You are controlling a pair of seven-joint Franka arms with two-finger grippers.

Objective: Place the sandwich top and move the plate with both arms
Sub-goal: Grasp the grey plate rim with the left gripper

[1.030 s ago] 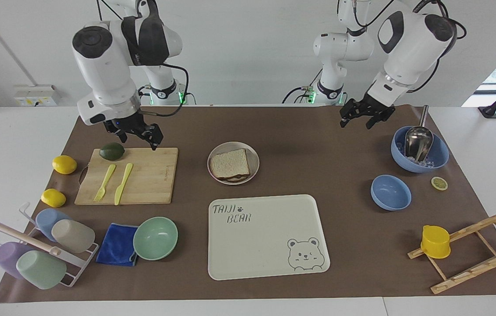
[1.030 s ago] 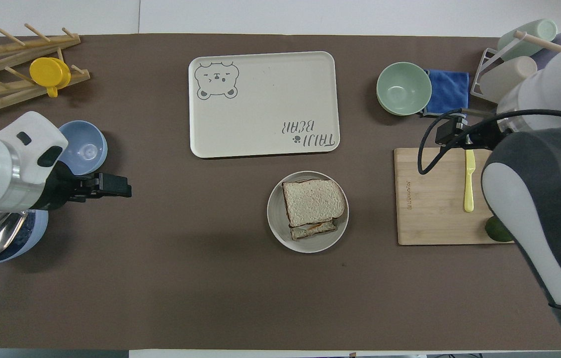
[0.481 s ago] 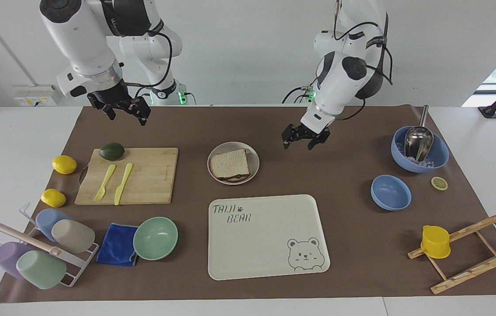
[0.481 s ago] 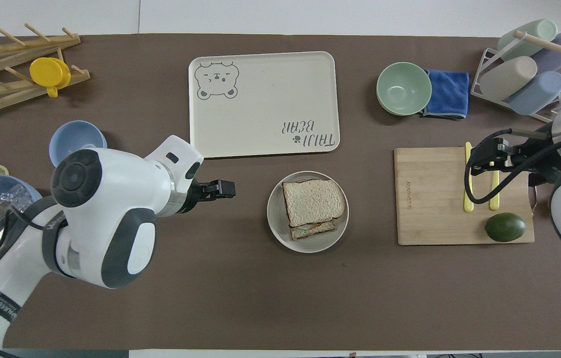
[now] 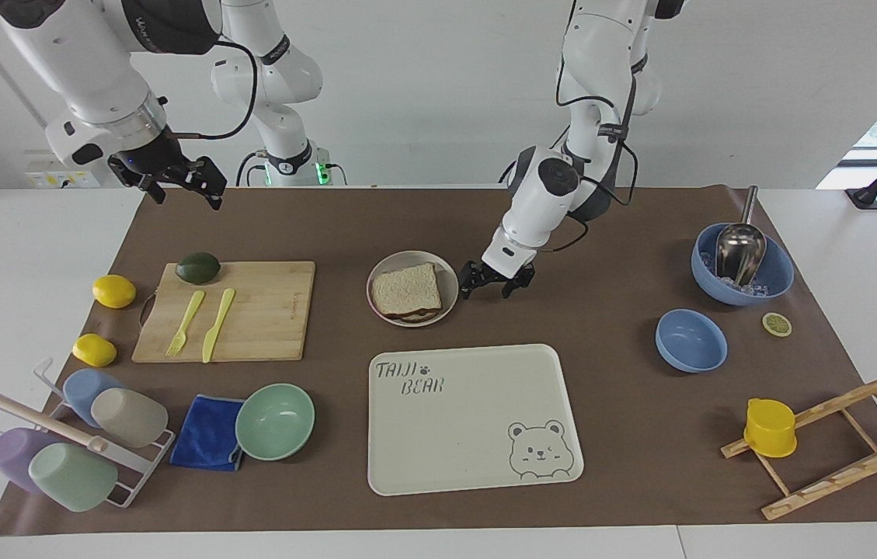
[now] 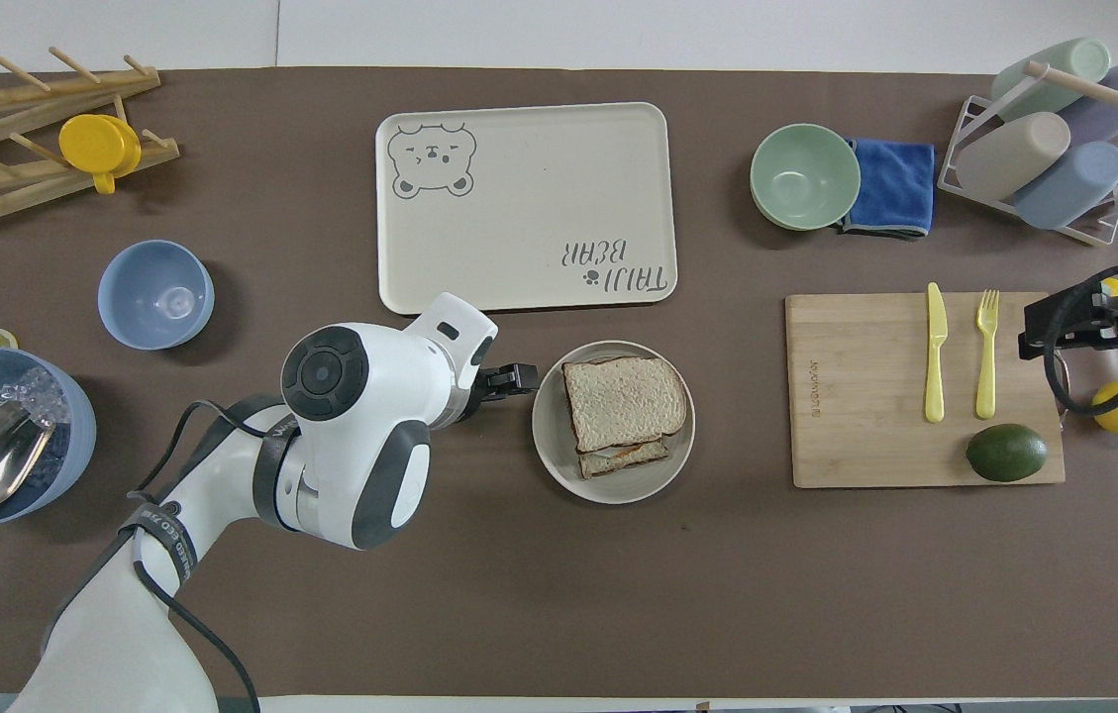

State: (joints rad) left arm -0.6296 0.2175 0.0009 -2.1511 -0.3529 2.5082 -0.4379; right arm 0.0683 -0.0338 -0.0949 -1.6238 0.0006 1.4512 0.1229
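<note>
Brown paper covers the counter, with the plate (image 5: 412,288) at its middle, nearer the robots than the cream tray (image 5: 474,417). The sandwich top (image 5: 405,289) already lies on the stack in the plate, so placing looks done. Within the last few seconds the left gripper (image 5: 495,282) has swung from over the scoop bowl (image 5: 742,263) down to just beside the plate's rim, on the left arm's side, jaws spread and empty. The right gripper (image 5: 171,179) has lifted off the cutting board (image 5: 225,310) and hangs high over the paper's corner, jaws released. Judging by this, the plate move is starting, left arm first.
</note>
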